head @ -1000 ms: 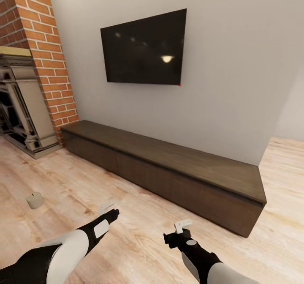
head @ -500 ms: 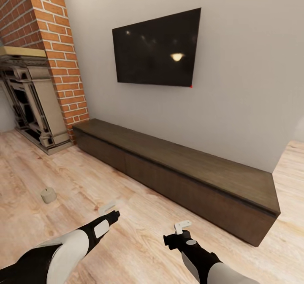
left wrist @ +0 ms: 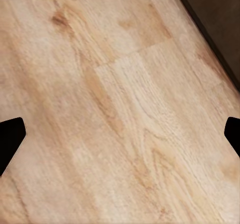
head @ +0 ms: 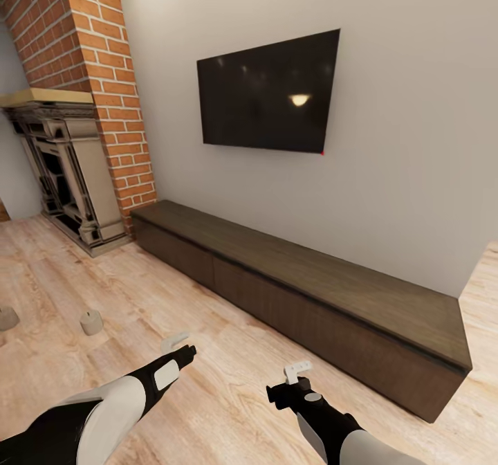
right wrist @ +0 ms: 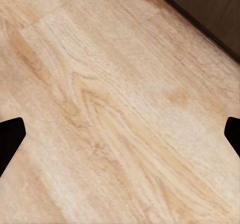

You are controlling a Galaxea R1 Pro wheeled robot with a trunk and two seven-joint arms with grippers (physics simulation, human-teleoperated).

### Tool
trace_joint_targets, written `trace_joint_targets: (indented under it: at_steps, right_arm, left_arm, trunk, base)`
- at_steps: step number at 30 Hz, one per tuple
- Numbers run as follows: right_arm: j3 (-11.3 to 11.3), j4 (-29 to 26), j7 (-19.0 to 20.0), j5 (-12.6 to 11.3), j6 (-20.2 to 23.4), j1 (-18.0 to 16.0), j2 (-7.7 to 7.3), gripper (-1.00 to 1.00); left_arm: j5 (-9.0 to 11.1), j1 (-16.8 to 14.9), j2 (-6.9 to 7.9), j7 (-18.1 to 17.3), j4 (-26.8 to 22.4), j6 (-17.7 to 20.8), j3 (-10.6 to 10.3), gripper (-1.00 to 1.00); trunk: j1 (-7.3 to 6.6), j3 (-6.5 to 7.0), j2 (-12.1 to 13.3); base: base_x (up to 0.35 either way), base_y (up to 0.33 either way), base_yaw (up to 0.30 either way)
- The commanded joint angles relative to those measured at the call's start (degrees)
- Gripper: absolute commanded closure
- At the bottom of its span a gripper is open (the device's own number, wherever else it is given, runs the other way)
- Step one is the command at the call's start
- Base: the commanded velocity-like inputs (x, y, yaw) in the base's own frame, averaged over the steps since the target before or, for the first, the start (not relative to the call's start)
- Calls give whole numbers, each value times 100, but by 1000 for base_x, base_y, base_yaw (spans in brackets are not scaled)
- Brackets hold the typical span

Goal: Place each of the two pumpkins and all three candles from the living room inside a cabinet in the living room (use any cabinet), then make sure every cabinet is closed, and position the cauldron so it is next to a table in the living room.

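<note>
The pale wood floor (head: 228, 354) runs across the whole room, up to a plain grey wall (head: 408, 140) and a red brick chimney (head: 90, 64) with a dark fireplace (head: 62, 167) at its foot. A black TV (head: 271, 93) hangs on the wall. Beneath it the cabinet (head: 297, 292), long, low and dark brown, stands against the wall with all its flat fronts closed. Both arms reach forward low over bare floor. The left end effector (head: 176, 344) has its fingers apart with nothing between them, as the left wrist view shows; the right end effector (head: 299, 369) is likewise spread and empty. One candle (head: 90, 322) stands on the floor to the left of the left end effector, well apart from it. A second candle (head: 7, 317) sits farther left, at the picture's edge.
</note>
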Motion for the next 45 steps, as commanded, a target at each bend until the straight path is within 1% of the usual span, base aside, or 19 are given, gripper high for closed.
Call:
trace_joint_targets:
  at_steps: [1,4,6,9,10,14,38,45]
  right_arm:
    - [49,-2,-9,-60,7,-3,-2,-100]
    - [65,3,-8,-57,6,-3,3,-100]
    - [156,7,-10,-54,6,-3,4,-100]
    - [404,11,-15,-58,6,-1,5,-100]
    - [454,10,-13,-59,6,2,5,-100]
    - [522,10,-9,-60,6,1,5,-100]
    - [553,9,-16,-65,6,0,5,-100]
    - [546,9,-17,-62,12,-3,-2,-100]
  left_arm:
    - [-9,-9,-1,7,21,-40,45,-100]
    - [-9,-9,-1,-4,21,-41,45,-100]
    - [-8,-9,-1,-15,21,-41,46,-100]
    - [-5,-9,-1,-23,21,-34,49,-100]
    - [-4,-9,-1,-25,21,-34,50,-100]
    - [-3,-9,-8,-25,24,-33,54,-100]
    - [-1,-9,-11,-28,47,-32,65,-100]
    - [-1,-9,-10,-28,47,-32,65,-100]
  trunk:
    - [-23,21,39]
    - [-89,100,159]
    - [-133,152,240]
    - [-199,231,360]
    - [-221,257,400]
    - [-309,362,561]
    - [-836,988,1523]
    - [-990,1123,1804]
  base:
    - [0,0,121]
    - [0,0,121]
    - [0,0,121]
    - [0,0,122]
    - [0,0,122]
    - [0,0,123]
    - [0,0,158]
    - [0,0,39]
